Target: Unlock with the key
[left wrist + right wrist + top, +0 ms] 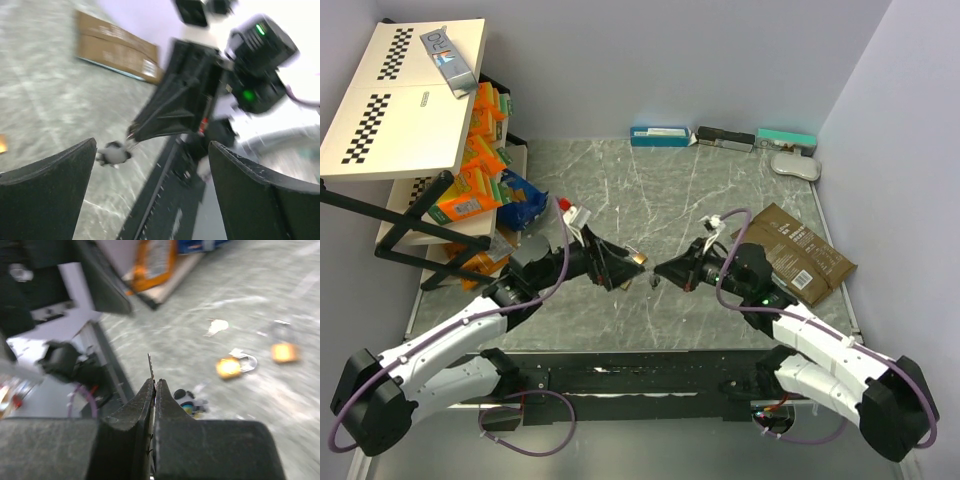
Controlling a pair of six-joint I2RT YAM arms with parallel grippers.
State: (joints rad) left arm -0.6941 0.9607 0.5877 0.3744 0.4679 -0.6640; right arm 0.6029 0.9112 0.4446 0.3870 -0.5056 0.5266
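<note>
There are two robot arms [460, 340]. Each has one gripper, the left gripper [625, 270] and the right gripper [665, 272]. There is one thin key [150, 366] and one little toy charm [187, 400]. There are two gold padlocks [230, 367], one table [650, 200], three long boxes [660, 135], one white thing [795, 165], one flat brown pack [805, 255], one blue bag [525, 200], one silver pack [450, 60] and one shelf rack [410, 100].

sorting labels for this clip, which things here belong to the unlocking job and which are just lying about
For the job: thin metal key pinched in the right fingers; small brass padlock.
Lying about: flat brown cardboard packet; blue rectangular box at the back; orange snack packets at the left.
</note>
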